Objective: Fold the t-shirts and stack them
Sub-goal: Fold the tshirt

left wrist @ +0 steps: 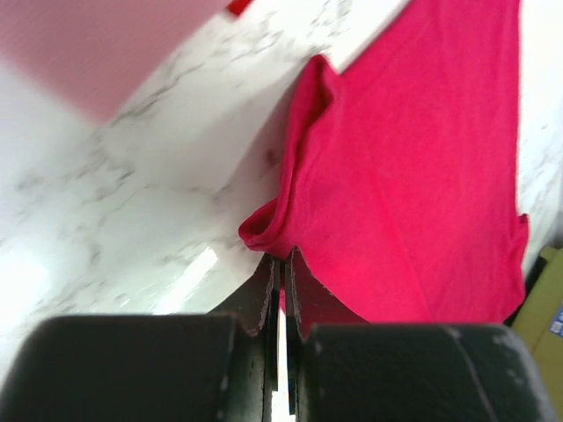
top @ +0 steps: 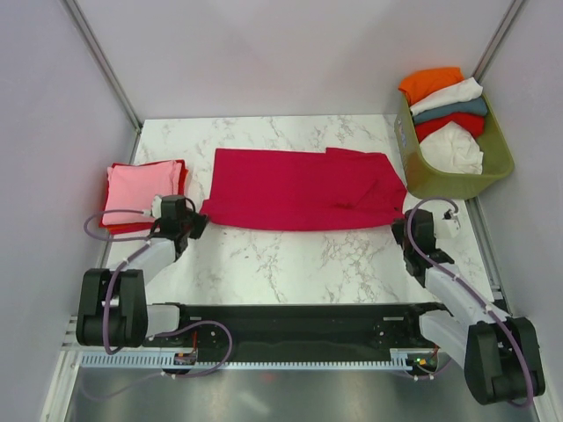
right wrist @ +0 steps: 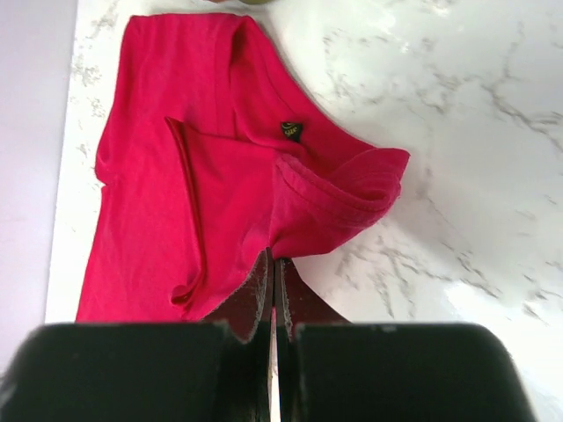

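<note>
While the large crimson red cloth t-shirt (top: 299,189) lies spread flat across the middle of the overhead frame on the white marbled table (top: 290,259), the left gripper (top: 197,227) pinches its lower left corner, jaws clamped on the hem. At the shirt's lower right, the right gripper (top: 403,224) is likewise closed on fabric near the collar. A folded pink cloth t-shirt (top: 136,189) sits at centre left atop a folded red t-shirt (top: 182,169). An olive-green plastic basket (top: 449,183) at upper right holds a heap of folded shirts (top: 449,110): orange, white, teal, red.

Crimson t-shirt (top: 299,189) spread wide at centre; pink t-shirt (top: 136,186) folded, left; remaining t-shirts (top: 449,114) heaped far right
</note>
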`<state>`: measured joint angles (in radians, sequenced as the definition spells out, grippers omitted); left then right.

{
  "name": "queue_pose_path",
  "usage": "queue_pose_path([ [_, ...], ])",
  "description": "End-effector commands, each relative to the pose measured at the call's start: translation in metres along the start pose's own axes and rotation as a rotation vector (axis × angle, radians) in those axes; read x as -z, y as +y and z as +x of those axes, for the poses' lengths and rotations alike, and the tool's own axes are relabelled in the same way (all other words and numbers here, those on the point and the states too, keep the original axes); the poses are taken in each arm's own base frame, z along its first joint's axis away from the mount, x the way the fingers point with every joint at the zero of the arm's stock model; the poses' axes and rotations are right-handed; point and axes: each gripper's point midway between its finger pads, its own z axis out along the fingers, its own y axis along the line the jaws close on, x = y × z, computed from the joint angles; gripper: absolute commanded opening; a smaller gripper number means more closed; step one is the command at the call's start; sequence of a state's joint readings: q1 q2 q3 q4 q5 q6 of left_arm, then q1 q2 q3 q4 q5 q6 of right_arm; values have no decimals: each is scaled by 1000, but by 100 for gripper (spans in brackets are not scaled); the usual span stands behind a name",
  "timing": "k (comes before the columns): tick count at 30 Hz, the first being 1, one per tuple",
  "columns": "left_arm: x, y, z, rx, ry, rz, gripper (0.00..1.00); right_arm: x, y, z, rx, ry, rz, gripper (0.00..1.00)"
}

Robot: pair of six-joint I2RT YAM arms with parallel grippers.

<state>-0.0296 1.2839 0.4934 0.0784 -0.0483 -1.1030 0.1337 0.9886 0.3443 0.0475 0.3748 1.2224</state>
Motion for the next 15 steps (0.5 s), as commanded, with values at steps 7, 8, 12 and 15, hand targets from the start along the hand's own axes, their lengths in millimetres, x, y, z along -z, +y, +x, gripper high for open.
queue_pose_path([
  [7,12,4,-2,-36,-7,-5,2,7,-19,0,21,-2,59,0],
  [8,14,1,-4,-34,-11,-2,2,7,-18,0,23,1,61,0],
  [12,21,3,-8,-46,-28,-24,2,13,-23,-6,21,-19,93,0],
  [15,25,14,-5,-34,-37,-32,2,18,-32,-4,-4,-16,90,0],
])
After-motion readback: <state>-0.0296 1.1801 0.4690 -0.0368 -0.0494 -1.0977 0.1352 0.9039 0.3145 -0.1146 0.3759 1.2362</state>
